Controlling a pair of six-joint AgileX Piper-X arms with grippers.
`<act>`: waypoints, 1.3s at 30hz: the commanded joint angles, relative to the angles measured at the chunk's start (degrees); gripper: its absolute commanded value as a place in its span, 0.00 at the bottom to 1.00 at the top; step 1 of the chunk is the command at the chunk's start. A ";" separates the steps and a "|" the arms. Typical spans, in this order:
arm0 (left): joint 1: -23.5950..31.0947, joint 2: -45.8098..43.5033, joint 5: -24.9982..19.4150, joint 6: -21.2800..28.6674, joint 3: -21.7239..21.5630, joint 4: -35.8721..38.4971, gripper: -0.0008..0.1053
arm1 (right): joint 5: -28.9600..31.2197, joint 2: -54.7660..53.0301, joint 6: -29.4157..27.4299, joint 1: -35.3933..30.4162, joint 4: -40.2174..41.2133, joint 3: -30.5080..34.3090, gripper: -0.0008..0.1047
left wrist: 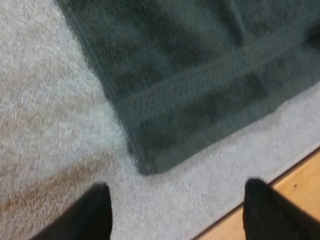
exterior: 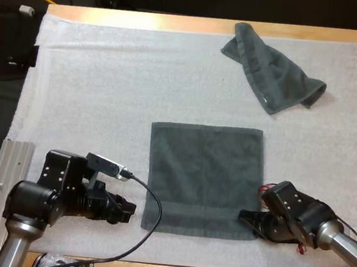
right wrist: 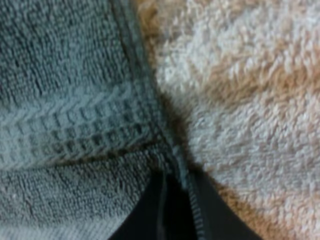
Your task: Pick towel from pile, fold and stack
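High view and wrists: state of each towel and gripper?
flat towel: spread out on the mat, unfolded.
crumpled towel: bunched up, far right of the mat.
left gripper: open, just short of the flat towel's near left corner.
right gripper: shut on the flat towel's near right edge.

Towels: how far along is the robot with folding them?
Done: one flat towel lies spread on the mat. In hand: the right gripper pinches its near right corner; the left gripper is open by the near left corner. Left: folding it, stacking it, then the crumpled towel at the far side.
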 commanded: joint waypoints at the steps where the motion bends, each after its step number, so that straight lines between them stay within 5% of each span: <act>1: 0.07 0.05 0.49 -0.66 1.19 -1.03 0.53 | -0.91 0.77 -0.84 0.13 2.16 0.21 0.01; 6: -0.24 0.05 5.30 -5.14 7.09 -7.03 0.53 | -0.66 0.77 -3.14 0.13 4.07 0.21 0.01; 11: -3.86 0.39 5.15 -9.30 10.00 -12.42 0.53 | -0.66 0.77 -3.13 0.13 4.06 0.21 0.01; 19: -8.15 10.16 1.67 -10.41 10.13 -15.44 0.53 | -0.66 0.77 -3.13 0.13 4.06 0.21 0.01; 30: -8.15 29.04 7.69 -10.41 10.13 -23.71 0.53 | -0.66 0.77 -3.13 0.13 4.06 0.21 0.01; 39: -8.15 34.95 9.74 -10.27 10.13 -24.63 0.53 | -0.66 0.77 -3.13 0.13 4.06 0.21 0.01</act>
